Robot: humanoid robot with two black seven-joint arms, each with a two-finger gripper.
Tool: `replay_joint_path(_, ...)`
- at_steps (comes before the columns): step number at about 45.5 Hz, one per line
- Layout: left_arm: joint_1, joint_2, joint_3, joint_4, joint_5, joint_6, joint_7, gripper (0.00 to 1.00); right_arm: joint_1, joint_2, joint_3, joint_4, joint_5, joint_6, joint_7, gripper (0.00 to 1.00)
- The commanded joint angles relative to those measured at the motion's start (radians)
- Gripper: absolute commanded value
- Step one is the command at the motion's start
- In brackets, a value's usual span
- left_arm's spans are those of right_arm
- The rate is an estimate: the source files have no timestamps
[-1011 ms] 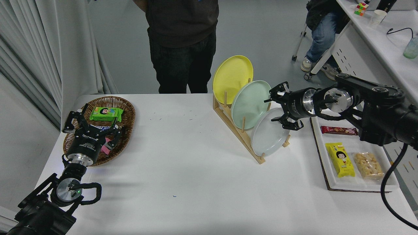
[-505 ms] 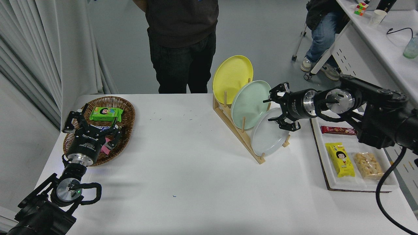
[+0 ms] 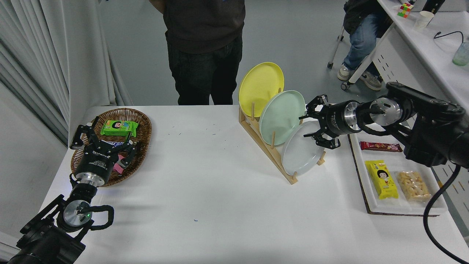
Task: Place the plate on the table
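Parked at nine o'clock, near the basket point(image 3: 116, 143): left claw point(image 3: 100, 136), spread wide, holding nothing. Lots of bare white desk point(image 3: 205, 198) in the middle, good for a landing spot. Out at three o'clock, a tray point(image 3: 370, 198) with snacks. Farther back, at about two o'clock, a wooden rack point(image 3: 273, 161) with three plates on edge. Nearest of them: the plate point(image 3: 299, 154), pale grey, leaning in the front slot. Right claw point(image 3: 318, 126) half open at its top right rim, not gripping yet. Probably hard, shiny, slippery and easy to break. Best pinched on the top rim, then lifted straight out.
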Motion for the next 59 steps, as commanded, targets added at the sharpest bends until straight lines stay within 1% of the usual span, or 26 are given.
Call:
replay_joint_path(1, 0.001, 0.000, 0.000, 0.000, 0.000, 0.000, 0.000, 0.98, 0.000, 0.006, 0.014, -0.005, 0.000, -0.028, -0.019, 0.52)
replay_joint_path(9, 0.001, 0.000, 0.000, 0.000, 0.000, 0.000, 0.000, 0.98, 0.000, 0.018, 0.029, -0.008, -0.006, -0.051, -0.019, 0.51)
replay_joint_path(25, -0.001, 0.000, 0.000, 0.000, 0.000, 0.000, 0.000, 0.98, 0.000, 0.043, 0.015, -0.014, -0.009, -0.055, -0.014, 0.50)
replay_joint_path(43, 0.001, 0.000, 0.000, 0.000, 0.000, 0.000, 0.000, 0.98, 0.001, 0.052, 0.041, -0.013, -0.009, -0.056, -0.014, 0.46)
replay_joint_path(46, 0.001, 0.000, 0.000, 0.000, 0.000, 0.000, 0.000, 0.98, 0.000, 0.054, 0.038, -0.013, -0.014, -0.056, -0.014, 0.44)
replay_joint_path(50, 0.001, 0.000, 0.000, 0.000, 0.000, 0.000, 0.000, 0.98, 0.000, 0.055, 0.030, -0.013, -0.014, -0.055, -0.014, 0.39)
replay_joint_path(59, -0.001, 0.000, 0.000, 0.000, 0.000, 0.000, 0.000, 0.98, 0.006, 0.054, 0.024, -0.013, -0.014, -0.055, -0.014, 0.38)
